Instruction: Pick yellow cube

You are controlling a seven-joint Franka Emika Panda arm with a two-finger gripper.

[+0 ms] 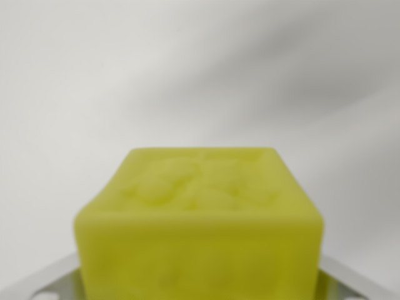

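The yellow cube [199, 231] sits between the pale fingers [47, 278], which appear clenched on it. Next, I judge, comes a straight lift.

Single wrist view, very close behind the yellow cube [199, 225], facing a blurred pale surface [200, 69].

Blurred throughout — soft-edged yellow cube with a raised, unreadable relief on its top face [200, 219], cut off by the bottom edge. Glimpsed only as pale grey metal finger parts [44, 278] at both lower corners — grip on the cube's sides hidden, contact impossible to tell.
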